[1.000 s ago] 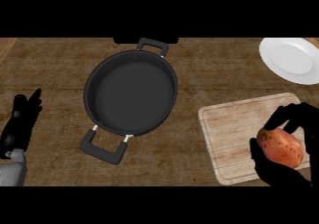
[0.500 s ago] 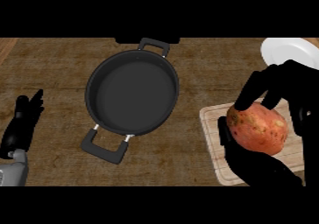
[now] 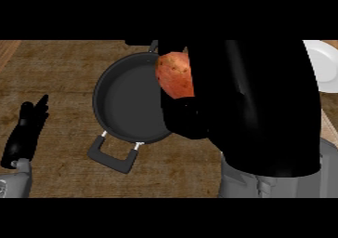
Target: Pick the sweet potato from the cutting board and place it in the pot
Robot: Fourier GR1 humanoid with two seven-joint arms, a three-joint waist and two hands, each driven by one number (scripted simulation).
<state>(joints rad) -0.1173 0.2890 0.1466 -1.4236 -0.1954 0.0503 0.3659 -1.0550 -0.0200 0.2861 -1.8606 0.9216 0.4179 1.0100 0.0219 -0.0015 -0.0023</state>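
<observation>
- Wooden counter (image 3: pixel 62 69) carrying a dark pot (image 3: pixel 127 104) and a white plate (image 3: pixel 328 65).
- Right hand (image 3: pixel 254 107), fingers curled around the sweet potato (image 3: pixel 176 75), held above the pot's right rim.
- Left hand (image 3: pixel 24 132) rests open at the left edge.

The counter (image 3: pixel 55 74) is done in rough, matt brown wood grain. A dark, matt, smooth finish is seen on the pot (image 3: pixel 127 100), with pale metal brackets at its black handle (image 3: pixel 111 158). The sweet potato (image 3: pixel 176 75) is covered in dull orange skin, speckled. Glossy black plastic is shown on the right hand (image 3: pixel 261 102), glossy white glaze on the plate (image 3: pixel 328 65).
</observation>
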